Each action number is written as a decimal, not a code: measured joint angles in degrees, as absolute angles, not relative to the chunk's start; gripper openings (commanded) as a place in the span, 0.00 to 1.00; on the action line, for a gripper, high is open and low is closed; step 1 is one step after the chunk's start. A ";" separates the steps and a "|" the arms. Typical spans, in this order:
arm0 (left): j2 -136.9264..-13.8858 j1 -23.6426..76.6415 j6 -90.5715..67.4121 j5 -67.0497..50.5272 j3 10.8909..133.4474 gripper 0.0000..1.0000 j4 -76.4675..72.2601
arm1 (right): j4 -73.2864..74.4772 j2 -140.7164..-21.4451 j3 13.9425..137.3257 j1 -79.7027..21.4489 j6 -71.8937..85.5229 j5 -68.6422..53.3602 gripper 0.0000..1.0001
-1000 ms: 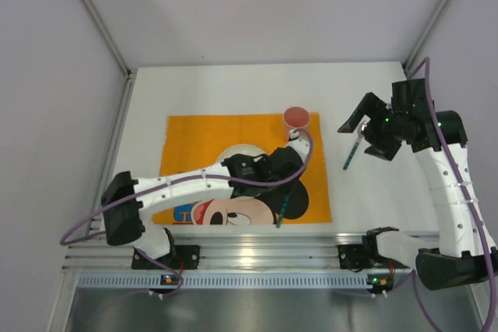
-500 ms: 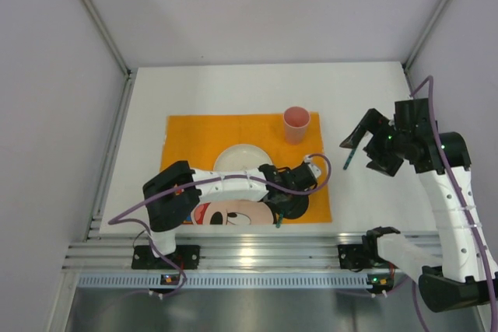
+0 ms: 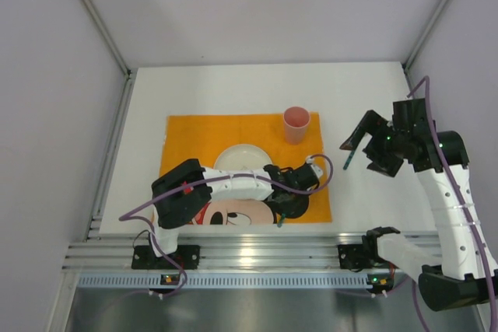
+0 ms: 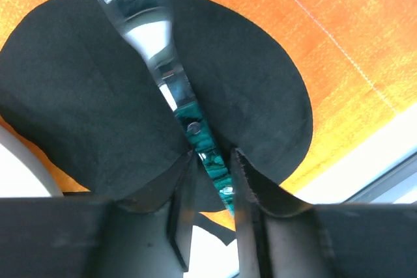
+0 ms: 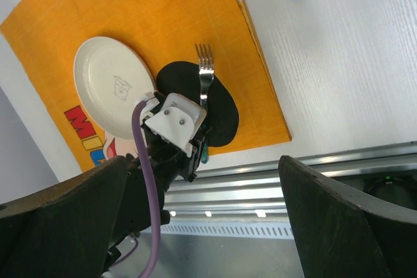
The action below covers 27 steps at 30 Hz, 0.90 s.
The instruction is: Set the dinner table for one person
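Dinner table (image 3: 233, 91) carries the fork (image 5: 204, 76) lying near-to-far by its near edge, handle between the left gripper's (image 4: 212, 164) narrowly parted fingers, pinch uncertain.

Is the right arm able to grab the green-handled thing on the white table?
Probably yes. The green-handled utensil lies alone on the bare dinner table, beside the placemat, and the open right tool hangs close by with nothing between them.
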State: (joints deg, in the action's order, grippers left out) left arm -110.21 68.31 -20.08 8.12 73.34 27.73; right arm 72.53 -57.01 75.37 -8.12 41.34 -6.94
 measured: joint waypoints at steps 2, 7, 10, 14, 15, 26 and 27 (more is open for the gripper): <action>-110.21 68.07 -20.67 7.77 73.34 0.14 27.46 | 72.60 -57.39 75.37 -8.12 40.97 -6.92 1.00; -110.21 67.59 -21.34 6.96 73.45 0.00 27.00 | 72.69 -58.54 75.37 -8.12 40.40 -6.81 1.00; -110.10 67.57 -21.52 6.90 73.73 0.00 27.29 | 72.69 -58.92 75.37 -8.12 40.01 -6.52 1.00; -107.83 67.53 -21.61 7.38 75.68 0.00 29.47 | 72.71 -59.05 75.37 -8.12 39.48 -5.96 1.00; -106.34 67.46 -21.61 7.57 76.73 0.00 30.35 | 72.71 -59.05 75.37 -8.12 39.42 -5.76 1.00; -77.91 53.52 -22.33 12.12 81.12 0.00 32.05 | 72.53 -59.96 75.07 -8.12 38.41 -4.40 1.00; -75.66 49.80 -22.04 12.32 78.94 0.00 31.62 | 72.47 -60.05 74.65 -8.12 38.33 -4.38 1.00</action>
State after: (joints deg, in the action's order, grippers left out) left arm -75.66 49.80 -22.04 12.32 78.94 31.62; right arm 72.47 -60.05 74.65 -8.12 38.33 -4.38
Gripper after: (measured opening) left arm 0.079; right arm 0.996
